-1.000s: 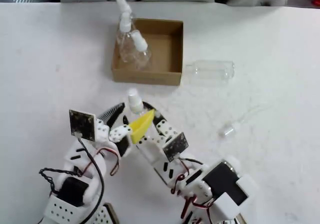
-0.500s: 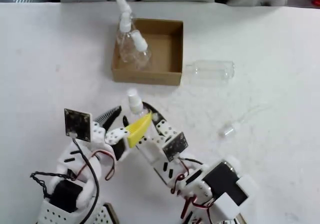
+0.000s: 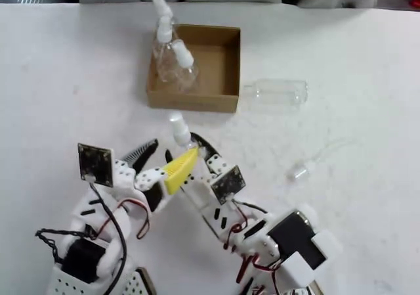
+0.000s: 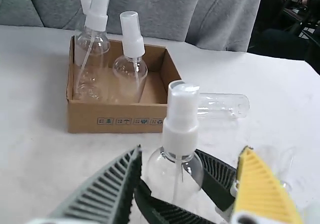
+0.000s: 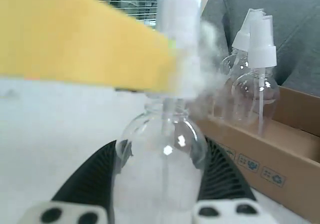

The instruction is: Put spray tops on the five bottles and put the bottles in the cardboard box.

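While the table [image 3: 367, 58] carries one bare bottle and one loose top, the job reads as a little past halfway. The cardboard box [image 3: 220, 65] sits toward the table's far edge. Three capped bottles [image 3: 176, 68] stand in its left part, so three of the five look finished.

Just on the near-edge side of the box, the right pincer [image 5: 159, 176] is closed around the round body of a fourth bottle [image 4: 172, 171]. This bottle is upright and has its spray top [image 4: 181, 114] on the neck, though whether that top is fully seated cannot be told. The left pincer [image 4: 191, 153] is open, its grey and yellow fingers spread to either side of that bottle.

What appears left is to put this bottle into the box, then deal with the last pair. The uncapped bottle [image 3: 275, 92] lies on its side just beside the box's right wall. The loose spray top [image 3: 300, 171] lies nearer the table's near edge, apart from that bottle.
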